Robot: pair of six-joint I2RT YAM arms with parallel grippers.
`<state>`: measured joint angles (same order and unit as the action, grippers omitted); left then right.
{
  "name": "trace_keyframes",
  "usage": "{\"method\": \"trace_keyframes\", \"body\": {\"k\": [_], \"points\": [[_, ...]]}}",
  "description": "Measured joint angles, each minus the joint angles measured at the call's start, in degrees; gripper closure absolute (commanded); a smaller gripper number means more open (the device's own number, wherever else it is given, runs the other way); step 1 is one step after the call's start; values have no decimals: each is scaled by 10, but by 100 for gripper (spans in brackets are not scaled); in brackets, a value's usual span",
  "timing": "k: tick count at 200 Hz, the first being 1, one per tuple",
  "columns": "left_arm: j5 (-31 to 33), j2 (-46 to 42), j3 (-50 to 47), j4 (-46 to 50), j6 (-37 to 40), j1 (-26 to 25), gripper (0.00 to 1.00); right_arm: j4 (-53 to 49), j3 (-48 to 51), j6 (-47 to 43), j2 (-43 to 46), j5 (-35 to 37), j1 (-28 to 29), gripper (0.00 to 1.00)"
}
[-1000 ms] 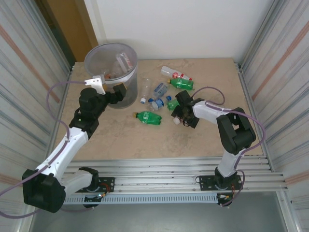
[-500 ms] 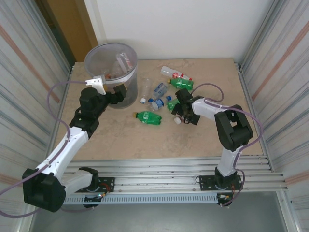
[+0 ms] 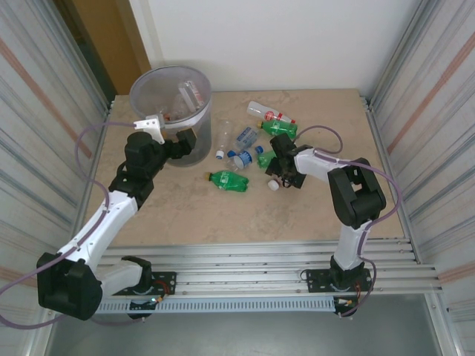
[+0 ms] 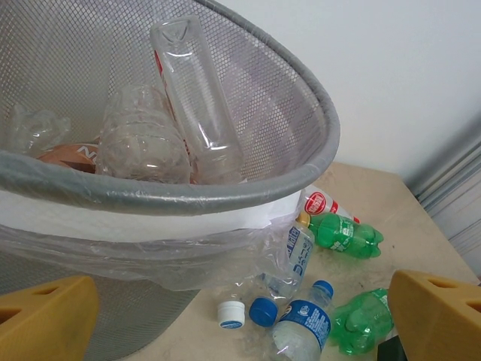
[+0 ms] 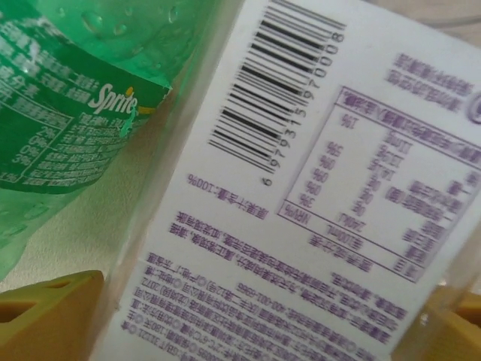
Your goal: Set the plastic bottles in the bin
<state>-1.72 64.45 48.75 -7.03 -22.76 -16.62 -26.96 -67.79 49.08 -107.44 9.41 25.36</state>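
**Bottles (image 3: 228,180): some binned, some loose**

They lie in the far-left bin (image 4: 225,197) and across the tabletop (image 3: 223,215). Your right gripper (image 5: 248,316) straddles a white-labelled bottle (image 5: 323,188) beside a Sprite bottle (image 5: 68,113); grip uncertain. Your left gripper (image 4: 240,323) gapes beside the bin.

- The top camera looks down from above and behind my arm bases (image 3: 145,283) over the whole counter (image 3: 223,215).
- My left wrist camera sits close at the rim of the bin (image 4: 188,197), facing loose bottles (image 4: 304,323) that the top view shares.
- My right wrist camera is almost against a white-labelled bottle (image 5: 316,188).
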Motion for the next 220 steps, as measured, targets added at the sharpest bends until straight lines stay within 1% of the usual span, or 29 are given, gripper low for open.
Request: {"method": "trace_keyframes", "body": {"k": [24, 36, 52, 75, 109, 135, 190, 220], "points": [[0, 2, 0, 0, -2, 0, 1, 6, 11, -4, 6, 4, 0, 32], [0, 3, 0, 0, -2, 0, 1, 11, 16, -5, 10, 4, 0, 37], [0, 3, 0, 0, -2, 0, 1, 15, 24, -5, 16, 4, 0, 41], [0, 3, 0, 0, -2, 0, 1, 16, 37, -7, 26, 4, 0, 46], [0, 3, 0, 1, -7, 0, 1, 1, 56, -19, 52, 14, 1, 49], [-7, 3, 5, 12, -15, 0, 1, -4, 75, -34, 100, 41, 7, 49], [-43, 3, 31, 25, -30, -5, 1, 16, 104, -88, 226, 106, 59, 52], [-58, 12, 62, 33, -30, -35, 1, 66, 132, -137, 287, 121, 88, 53]]}}
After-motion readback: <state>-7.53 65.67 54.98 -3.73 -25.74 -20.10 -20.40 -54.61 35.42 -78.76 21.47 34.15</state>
